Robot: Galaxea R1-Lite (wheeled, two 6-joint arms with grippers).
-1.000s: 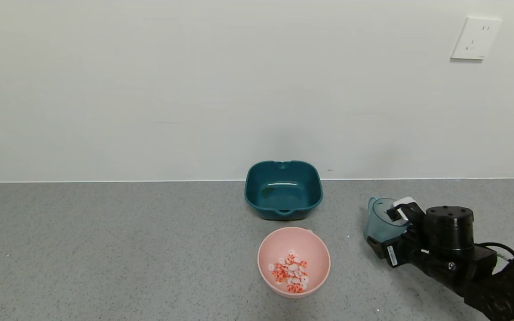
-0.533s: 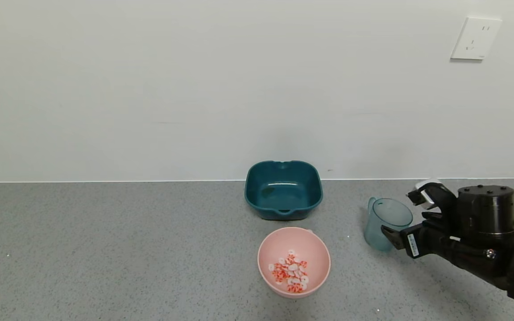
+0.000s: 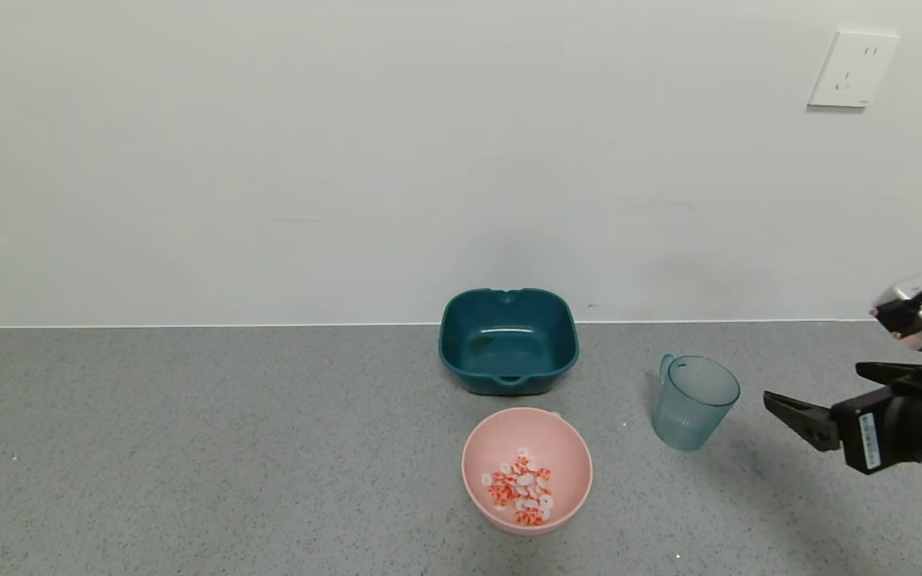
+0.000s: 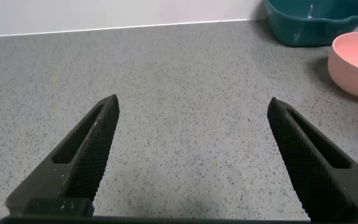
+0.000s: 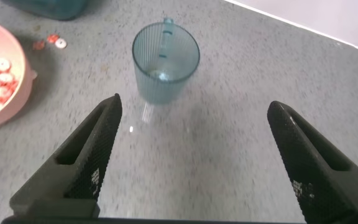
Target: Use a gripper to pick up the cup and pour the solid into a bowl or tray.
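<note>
The blue-green ribbed cup (image 3: 693,402) stands upright on the grey counter, right of the pink bowl (image 3: 509,432). It looks empty in the right wrist view (image 5: 165,62). The orange-red and white solid (image 3: 519,488) lies in the bowl's bottom. My right gripper (image 3: 817,384) is open and empty, high over the counter, well to the right of the cup and apart from it; it also shows in its own wrist view (image 5: 194,109). My left gripper (image 4: 192,106) is open and empty over bare counter, out of the head view.
The dark teal squarish tray (image 3: 508,340) stands behind the bowl near the wall. A few loose pieces (image 5: 51,42) lie on the counter between tray and bowl (image 5: 11,99). The left wrist view shows the bowl (image 4: 356,62) and the tray (image 4: 309,22) far off.
My right gripper let go of the cup, opened and drew back to the right and well up. The cup stays upright where it stood.
</note>
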